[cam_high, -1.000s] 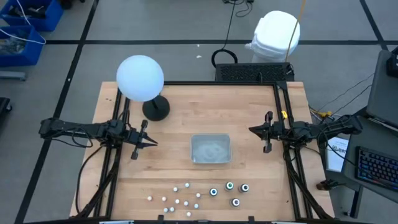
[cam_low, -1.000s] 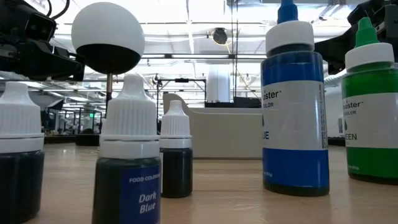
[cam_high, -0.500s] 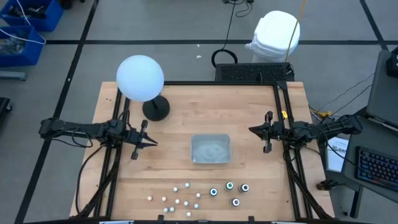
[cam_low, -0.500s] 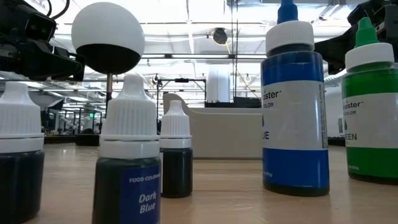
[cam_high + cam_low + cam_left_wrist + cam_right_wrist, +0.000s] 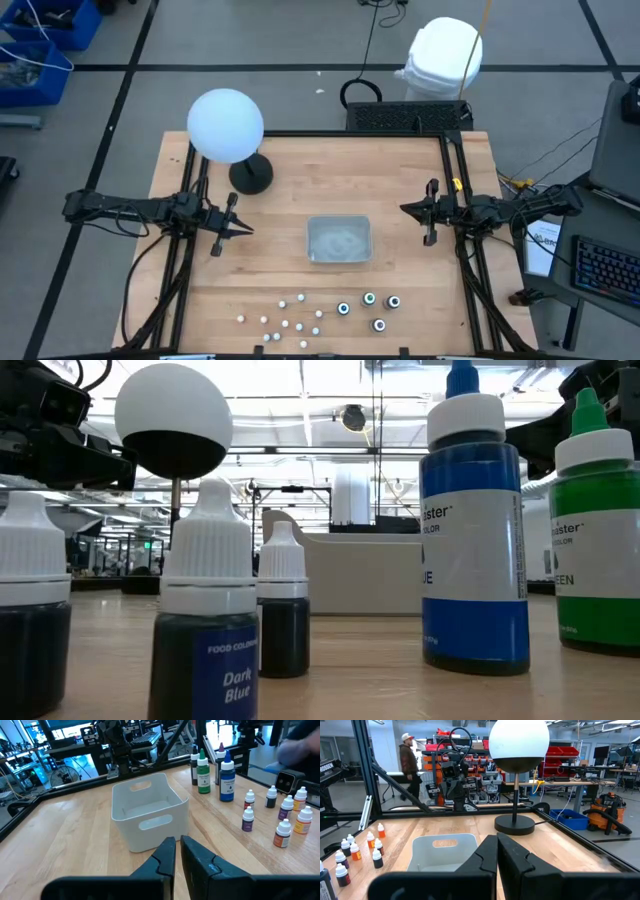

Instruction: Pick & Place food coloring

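The food coloring bottles stand upright on their bases near the table's near edge. Several small whitish-capped ones (image 5: 285,318) cluster left of several bigger dark ones (image 5: 372,308). The low view shows a blue bottle (image 5: 473,530), a green one (image 5: 600,530) and a small "Dark Blue" one (image 5: 210,625) close up. The whitish-grey tray (image 5: 338,240) sits at the table's middle. My left gripper (image 5: 243,230) hovers shut to the tray's left, and its wrist view (image 5: 175,842) faces the tray (image 5: 150,812) and bottles (image 5: 277,812). My right gripper (image 5: 407,209) hovers shut to the tray's right (image 5: 496,840).
A lamp with a white globe (image 5: 226,125) on a black round base (image 5: 250,176) stands at the table's far left part. Black frame rails run along the table's sides (image 5: 462,270). Bare wood lies between the tray and the bottles. A person (image 5: 410,760) walks beyond the table.
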